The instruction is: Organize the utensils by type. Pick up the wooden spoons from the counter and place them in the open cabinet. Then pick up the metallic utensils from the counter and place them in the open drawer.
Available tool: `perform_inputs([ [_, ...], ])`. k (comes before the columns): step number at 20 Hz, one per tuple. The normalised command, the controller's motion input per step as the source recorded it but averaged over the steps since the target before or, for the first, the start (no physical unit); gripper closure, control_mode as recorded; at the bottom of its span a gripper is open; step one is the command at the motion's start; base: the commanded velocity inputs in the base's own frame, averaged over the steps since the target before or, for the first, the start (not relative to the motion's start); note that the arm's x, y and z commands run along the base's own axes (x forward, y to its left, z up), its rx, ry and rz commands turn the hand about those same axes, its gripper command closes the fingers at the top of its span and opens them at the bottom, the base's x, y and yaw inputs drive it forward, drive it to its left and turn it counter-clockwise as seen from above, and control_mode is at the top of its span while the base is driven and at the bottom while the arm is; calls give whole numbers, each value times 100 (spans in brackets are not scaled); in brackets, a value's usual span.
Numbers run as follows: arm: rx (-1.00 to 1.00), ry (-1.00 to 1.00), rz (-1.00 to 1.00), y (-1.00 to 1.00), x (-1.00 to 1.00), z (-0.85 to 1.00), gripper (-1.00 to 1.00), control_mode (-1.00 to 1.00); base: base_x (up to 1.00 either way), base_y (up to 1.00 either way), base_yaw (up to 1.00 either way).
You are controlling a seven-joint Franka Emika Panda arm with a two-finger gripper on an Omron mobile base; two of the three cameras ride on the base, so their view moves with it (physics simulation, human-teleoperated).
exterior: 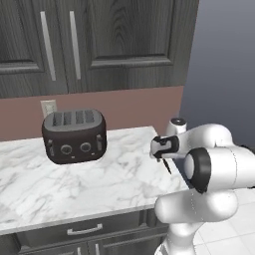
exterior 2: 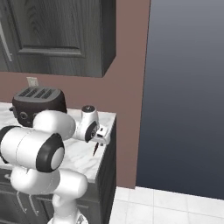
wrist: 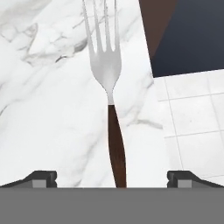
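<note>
1. The gripper (wrist: 112, 177) hangs over the counter's (exterior: 99, 184) right end, jaws spread fully wide, holding nothing.
2. Its fingertips (wrist: 41, 178) stand on either side of the fork's (wrist: 109, 100) dark handle without touching it.
3. The fork lies flat on the counter near the right edge, silver tines pointing away from the hand.
4. The toaster (exterior: 74, 135) sits well to the left, against the far wall.
5. Closed cabinets (exterior: 99, 45) hang above it.
</note>
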Motion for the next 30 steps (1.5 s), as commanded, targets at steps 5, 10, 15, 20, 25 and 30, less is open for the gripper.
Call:
perform_inputs([
  [5, 0, 0, 0, 0, 14, -24, -100, -100, 0, 0, 0],
  [10, 0, 0, 0, 0, 11, -27, -100, -100, 0, 0, 0],
  [15, 1, 0, 0, 0, 14, -21, -100, -100, 0, 0, 0],
  [20, 1, 0, 0, 0, 16, -18, -100, -100, 0, 0, 0],
  [25, 0, 0, 0, 0, 9, -21, -100, -100, 0, 0, 0],
  [30, 0, 0, 0, 0, 0, -35, 100, -100, 0, 0, 0],
])
